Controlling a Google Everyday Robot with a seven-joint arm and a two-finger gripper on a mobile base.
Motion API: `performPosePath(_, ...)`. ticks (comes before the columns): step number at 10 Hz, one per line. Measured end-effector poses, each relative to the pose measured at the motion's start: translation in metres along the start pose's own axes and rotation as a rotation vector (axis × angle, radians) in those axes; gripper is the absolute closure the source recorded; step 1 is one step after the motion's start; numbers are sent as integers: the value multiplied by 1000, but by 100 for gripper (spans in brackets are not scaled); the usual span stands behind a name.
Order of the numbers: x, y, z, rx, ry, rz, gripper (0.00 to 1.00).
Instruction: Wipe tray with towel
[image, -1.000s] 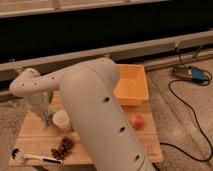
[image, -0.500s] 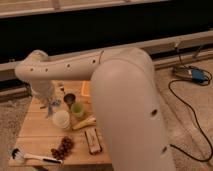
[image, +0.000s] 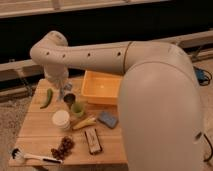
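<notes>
- We see the robot's large pale arm filling the right side of the camera view and reaching left across the back of the wooden table.
- The gripper hangs below the arm's wrist over the table's back left part, just left of the yellow tray.
- The gripper is shut, but we cannot tell whether it holds anything.
- The yellow tray sits upright at the back of the table, near the middle, and its right end is hidden behind the arm.
- A green pepper lies left of the gripper, near the table's left edge.
- A dark cup stands just below the gripper, and a green cup stands right beside it, toward the front.
- A white round container stands in front of the two cups.
- A yellowish long item lies between the white container and a blue pad, which lies just in front of the tray.
- We see a dark rectangular packet nearer the front edge, with a bunch of dark grapes to its left.
- A brush with a white head lies at the front left corner.
</notes>
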Motion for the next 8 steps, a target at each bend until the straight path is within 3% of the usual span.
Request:
performPosePath(2, 3, -40, 4, 51, 6, 74, 100)
performPosePath(6, 22, -102, 32, 138, 63, 221, 100)
performPosePath(8, 23, -110, 47, 137, 88, 239, 100)
